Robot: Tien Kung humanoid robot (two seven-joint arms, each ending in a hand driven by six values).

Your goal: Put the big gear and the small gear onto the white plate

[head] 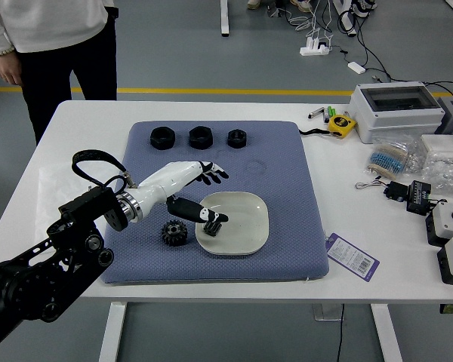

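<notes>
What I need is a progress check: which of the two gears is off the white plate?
The bigger gear, resting on the blue mat left of the plate; the smaller gear is on the plate, partly hidden by the left hand.

White table, blue mat, tape measure

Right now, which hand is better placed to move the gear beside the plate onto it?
Left, I'd say: the left hand reaches in close to that gear, and the plate is within the same small area. The right hand is out of view.
</notes>
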